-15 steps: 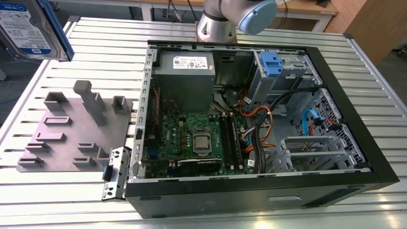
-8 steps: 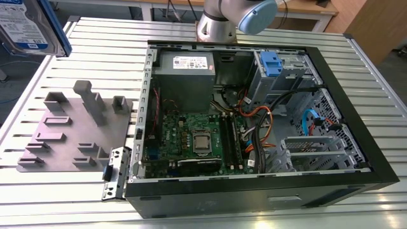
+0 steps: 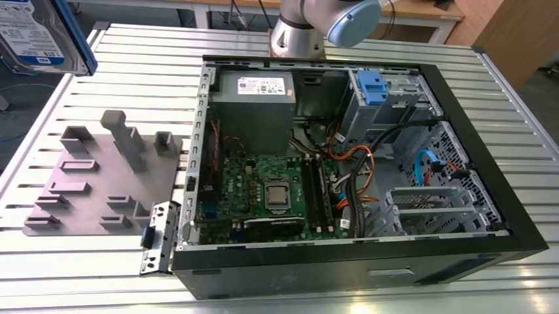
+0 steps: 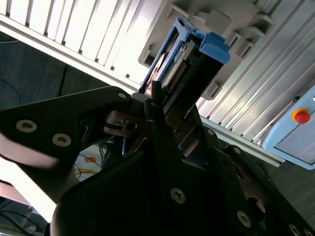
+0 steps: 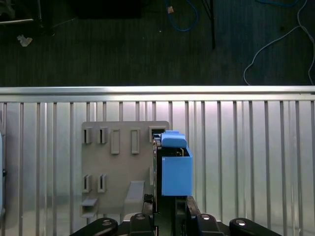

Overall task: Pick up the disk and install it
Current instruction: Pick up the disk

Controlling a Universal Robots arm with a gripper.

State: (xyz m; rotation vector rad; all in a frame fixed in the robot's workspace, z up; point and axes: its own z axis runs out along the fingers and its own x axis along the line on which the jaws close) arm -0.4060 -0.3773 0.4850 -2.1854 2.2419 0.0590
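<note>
Disk was up in the air off the exterior view's left of the case, over the far corner of the tabletop. It touched nothing below. In the first wrist view it hung above the edge of the grey fixture plate, clear of it.

Tool was clamped on the disk. The dark fingers sat either side of the drive body, and the blue carrier frame stuck out past the tips.

Handling, my read:
- Metal body: stiff, dense for its size, won't flex in the grip.
- The flat metal faces looked smooth, so slip is possible if the squeeze is light.
- The carrier frame is plastic and probably gives. Better to bear on the metal body than on the blue rails.
- The connector and board end showed bare between the fingers. That's the fragile part, so keep contact off it. Knocks are bad for a drive generally.

Case lay on its side, panel off. Inside:
- grey power supply at the far end
- green motherboard across the floor
- orange and black cables bundled near the middle
- metal drive cage in the far corner on the exterior view's right, with a blue latch tab on it

Couldn't tell whether the cage bay had anything in it.
</note>
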